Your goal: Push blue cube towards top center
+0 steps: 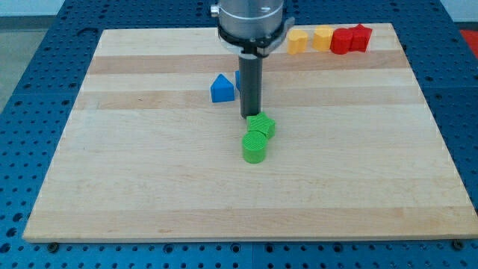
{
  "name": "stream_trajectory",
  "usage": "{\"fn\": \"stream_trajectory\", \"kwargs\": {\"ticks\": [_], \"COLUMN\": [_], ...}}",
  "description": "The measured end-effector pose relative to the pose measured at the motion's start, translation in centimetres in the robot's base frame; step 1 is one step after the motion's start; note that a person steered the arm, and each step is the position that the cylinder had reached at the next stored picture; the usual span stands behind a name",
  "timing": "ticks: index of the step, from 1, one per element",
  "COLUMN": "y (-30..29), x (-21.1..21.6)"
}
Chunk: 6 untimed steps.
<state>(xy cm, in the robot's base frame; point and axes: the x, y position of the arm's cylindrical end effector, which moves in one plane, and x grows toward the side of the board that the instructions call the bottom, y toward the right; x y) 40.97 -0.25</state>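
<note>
no jaws here, only a straight dark rod that grips nothing; my tip rests on the wooden board a little above the middle of the frame, at the upper edge of the green blocks.

going left to right: a blue block with a peaked, house-like top sits in the upper middle, just left of the rod. right behind the rod, only a thin blue sliver of the blue cube shows at the rod's left edge, beside the peaked block; whether the rod touches it cannot be told. just below my tip lies a green block, its shape unclear, and touching it from below-left stands a green cylinder.

along the top edge toward the upper right sit a row of four: a yellow block, a second yellow block, a red cylinder-like block and a red block, the two reds touching.
</note>
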Motion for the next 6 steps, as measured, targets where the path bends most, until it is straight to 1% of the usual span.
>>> {"fn": "stream_trajectory", "kwargs": {"ticks": [1, 2, 3, 4, 6], "y": [-0.6, -0.7, -0.7, -0.3, -0.3], "x": [-2.4, -5.9, -5.9, -7.8, -7.8]}}
